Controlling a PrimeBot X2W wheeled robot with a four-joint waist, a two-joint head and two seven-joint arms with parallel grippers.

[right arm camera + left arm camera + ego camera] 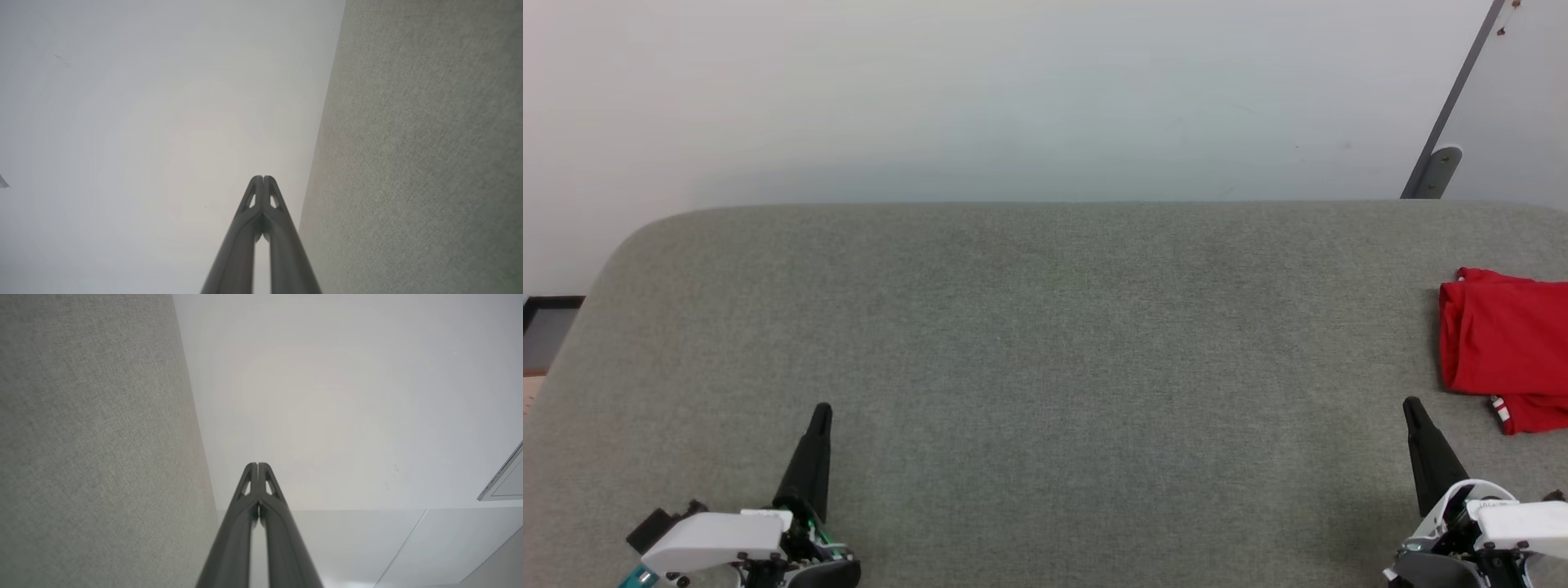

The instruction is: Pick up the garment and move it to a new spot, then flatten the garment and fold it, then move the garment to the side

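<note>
Plainly a soft job: garment (1503, 347) lying folded in a bundle at the right edge of the grey table (1045, 327).
Looks light and limp, so liable to sag and fall open if lifted by one layer; probably better pinched through all layers along the thick rolled fold facing the table's middle. Rests clear of left gripper (822, 411) and right gripper (1411, 405), both pressed shut on nothing over the table's near edge, the right one near but not touching. Runs off the frame past the table's right side; hides any number or lettering, showing just a scrap of white striped trim at the near corner.
</note>
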